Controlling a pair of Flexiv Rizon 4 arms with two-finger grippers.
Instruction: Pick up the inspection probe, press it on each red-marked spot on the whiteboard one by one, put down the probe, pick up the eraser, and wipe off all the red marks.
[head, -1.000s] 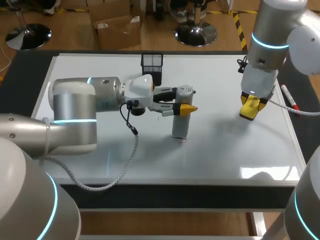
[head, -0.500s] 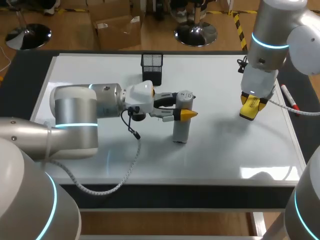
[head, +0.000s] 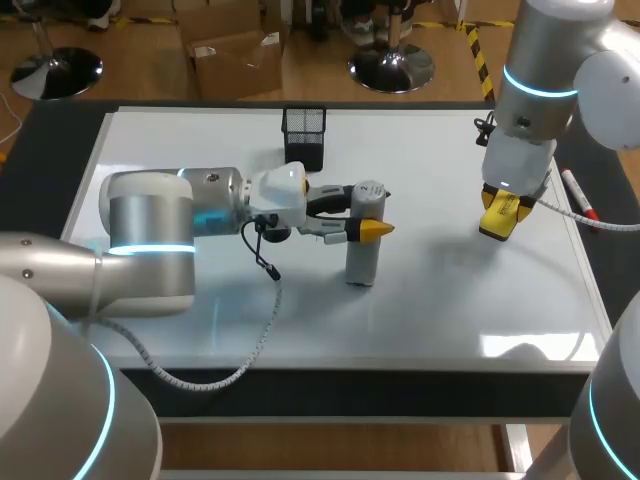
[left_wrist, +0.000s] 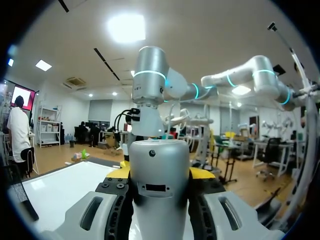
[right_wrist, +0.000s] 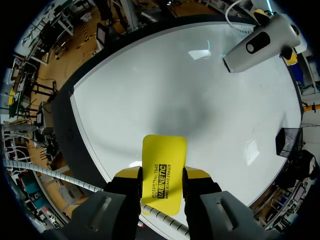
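Presses probe (head: 361, 258) on whiteboard (head: 450, 300) with left gripper (head: 372, 210) clamped, holds eraser (right_wrist: 164, 155) clamped in right gripper (right_wrist: 164, 176), wiping not yet begun.

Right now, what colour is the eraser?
Yellow eraser with black lettering; shows best in the right wrist view.

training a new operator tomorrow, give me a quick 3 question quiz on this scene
1. True or false: the left gripper has its fingers shut on the inspection probe.
2. What is held between the fingers of the right gripper? A) a red marker B) the yellow eraser C) nothing
3. Which thing stands on the whiteboard behind the probe, near the far edge?

Key
1. True: the fingers grip it from both sides and it stands upright.
2. B
3. The black mesh holder.
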